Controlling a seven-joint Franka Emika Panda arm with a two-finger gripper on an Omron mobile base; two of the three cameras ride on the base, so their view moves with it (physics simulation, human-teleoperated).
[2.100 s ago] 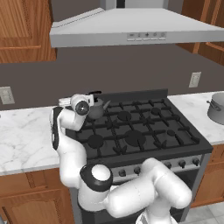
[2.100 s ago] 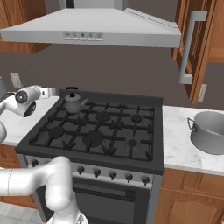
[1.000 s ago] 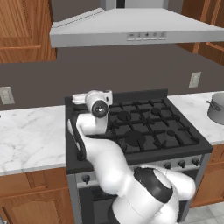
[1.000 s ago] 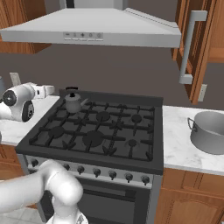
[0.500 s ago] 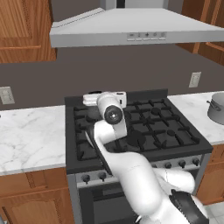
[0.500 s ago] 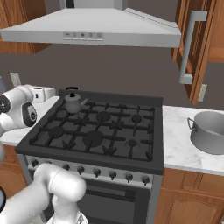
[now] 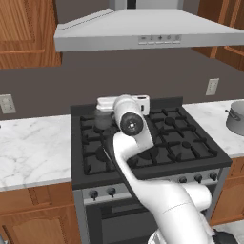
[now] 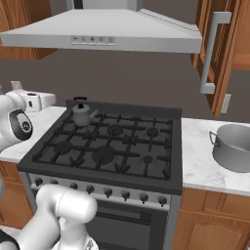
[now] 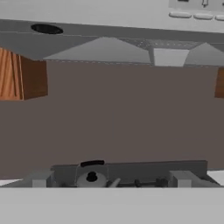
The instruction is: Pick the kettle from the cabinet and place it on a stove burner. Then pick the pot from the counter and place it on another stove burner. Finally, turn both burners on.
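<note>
Two light grey fingertips [image 9: 179, 178] of the pincer [image 9: 109, 180] rose at the bottom of the hand view, standing wide apart with nothing between them. Just beyond them, at about 11 o'clock from the pincer's midpoint, the kettle [image 9: 91, 177] sat upright and apart from both tips, its black arched handle over the lid and its spout pointing toward 3 o'clock.

In the right base view the kettle [image 8: 81, 114] stood on the back left of the stove burners [image 8: 104, 154], at roughly 10 o'clock on the black range top, while the white hand sat just to its 9 o'clock, beyond the range's left edge.

The pot [image 8: 234, 147] rested on the marble table [image 8: 199, 165] at 3 o'clock from the range, well apart from the kettle. Farthest back, the cabinet [image 8: 220, 53] hung at 1 o'clock, its grey bar handle upright.
</note>
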